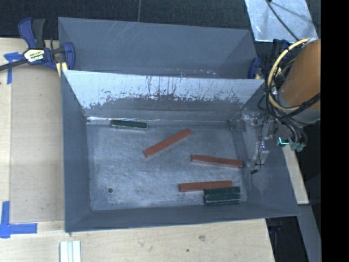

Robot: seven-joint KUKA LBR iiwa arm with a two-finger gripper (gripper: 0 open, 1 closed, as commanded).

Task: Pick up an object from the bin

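Brown stick lies flat on the bin floor just left of my hand, its end close to the tip. I cannot tell whether the hand is apart or together. Nearer me and left of the hand, a second brown stick touches a dark green block. Farther left lie a tilted brown stick and a dark green bar.

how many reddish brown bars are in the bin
3: a tilted bar near the middle, a right bar by the gripper, a front bar beside a dark green block. None looks hidden.
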